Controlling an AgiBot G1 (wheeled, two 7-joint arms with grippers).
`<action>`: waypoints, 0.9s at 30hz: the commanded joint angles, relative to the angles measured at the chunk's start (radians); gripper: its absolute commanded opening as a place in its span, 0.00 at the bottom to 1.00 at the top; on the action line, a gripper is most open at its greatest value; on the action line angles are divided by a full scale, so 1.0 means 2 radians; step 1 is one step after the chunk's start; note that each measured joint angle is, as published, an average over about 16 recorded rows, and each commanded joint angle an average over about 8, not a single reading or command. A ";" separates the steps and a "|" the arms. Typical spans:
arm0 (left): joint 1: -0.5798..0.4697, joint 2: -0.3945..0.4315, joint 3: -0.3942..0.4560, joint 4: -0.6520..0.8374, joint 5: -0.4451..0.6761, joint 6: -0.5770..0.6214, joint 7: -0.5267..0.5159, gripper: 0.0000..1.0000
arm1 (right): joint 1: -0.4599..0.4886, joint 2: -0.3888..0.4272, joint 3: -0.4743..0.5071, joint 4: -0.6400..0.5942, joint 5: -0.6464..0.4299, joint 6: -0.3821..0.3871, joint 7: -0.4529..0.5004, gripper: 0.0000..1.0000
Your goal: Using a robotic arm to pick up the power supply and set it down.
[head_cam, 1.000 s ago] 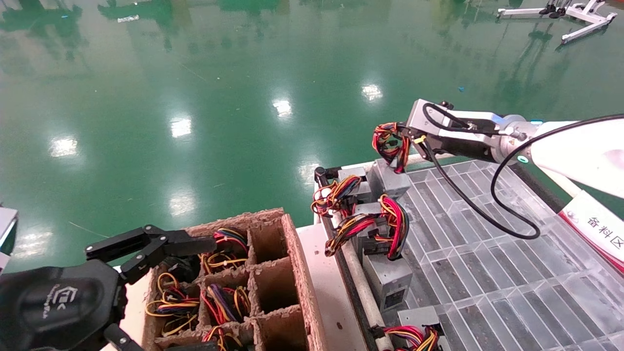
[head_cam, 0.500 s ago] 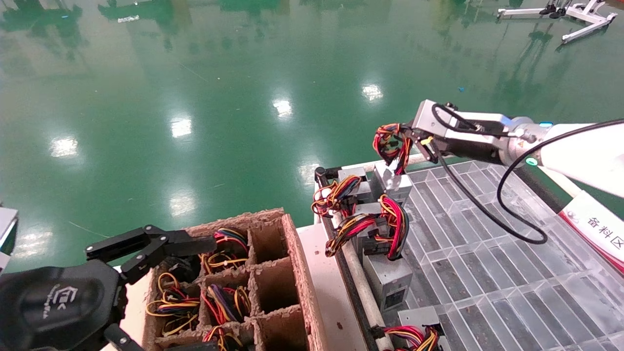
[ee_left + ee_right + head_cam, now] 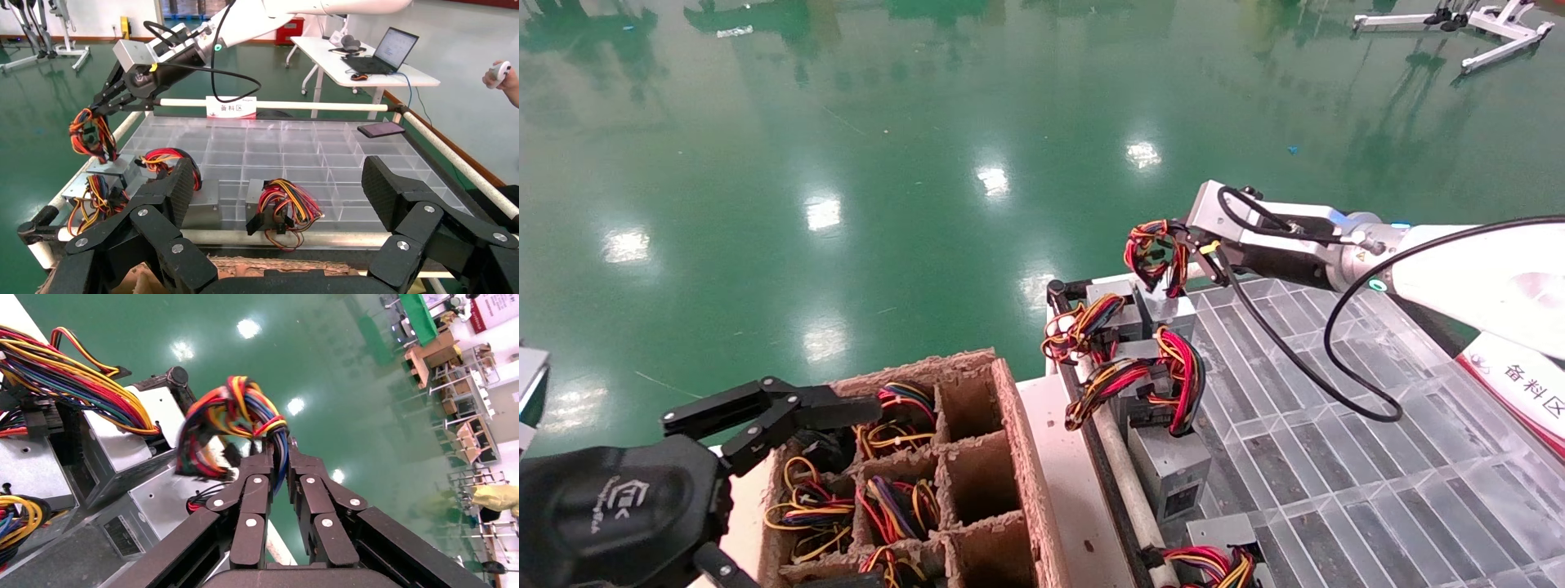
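The white robotic arm's right gripper (image 3: pixel 1191 247) (image 3: pixel 278 454) is shut on the coloured wire bundle (image 3: pixel 1152 255) (image 3: pixel 227 414) of one power supply (image 3: pixel 1170 305). Its silver box hangs tilted under the bundle, low at the far left corner of the clear tray (image 3: pixel 1336 482), close against other supplies. The left wrist view shows this gripper (image 3: pixel 104 105) above the held bundle (image 3: pixel 92 131). My left gripper (image 3: pixel 821 404) (image 3: pixel 280 184) is open and holds nothing, hovering over the cardboard box (image 3: pixel 1009 457) at the near left.
Several other power supplies (image 3: pixel 1169 465) lie along the tray's left side beside a white rail (image 3: pixel 1124 482). The cardboard box's cells hold wired units (image 3: pixel 891 502). A loose black cable (image 3: pixel 1303 367) loops over the tray. A white label sign (image 3: pixel 1520 380) stands at the right.
The right arm has barely moved with the power supply, keeping its box among the units at the tray's far corner. The left gripper has not moved.
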 commanded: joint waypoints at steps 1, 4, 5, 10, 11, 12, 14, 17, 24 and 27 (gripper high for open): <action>0.000 0.000 0.000 0.000 0.000 0.000 0.000 1.00 | 0.000 0.000 0.000 0.000 0.000 0.000 0.000 1.00; 0.000 0.000 0.000 0.000 0.000 0.000 0.000 1.00 | 0.000 0.000 0.000 0.000 0.000 0.000 0.000 1.00; 0.000 0.000 0.000 0.000 0.000 0.000 0.000 1.00 | 0.001 0.000 0.000 0.000 0.000 0.000 0.000 1.00; 0.000 0.000 0.000 0.000 0.000 0.000 0.000 1.00 | 0.003 0.002 0.000 0.000 0.001 -0.001 0.001 1.00; 0.000 0.000 0.000 0.000 0.000 0.000 0.000 1.00 | 0.005 0.003 0.001 0.000 0.001 -0.004 0.002 1.00; 0.000 0.000 0.000 0.000 0.000 0.000 0.000 1.00 | 0.007 0.005 0.001 0.000 0.002 -0.006 0.004 1.00; 0.000 0.000 0.000 0.000 0.000 0.000 0.000 1.00 | 0.010 0.007 0.002 0.000 0.003 -0.011 0.008 1.00; 0.000 0.000 0.000 0.000 0.000 0.000 0.000 1.00 | 0.017 0.011 0.005 -0.001 0.007 -0.022 0.016 1.00; 0.000 0.000 0.000 0.000 0.000 0.000 0.000 1.00 | 0.015 0.018 0.011 0.008 0.013 -0.035 0.026 1.00; 0.000 0.000 0.000 0.000 0.000 0.000 0.000 1.00 | 0.003 0.027 0.019 0.027 0.019 -0.044 0.041 1.00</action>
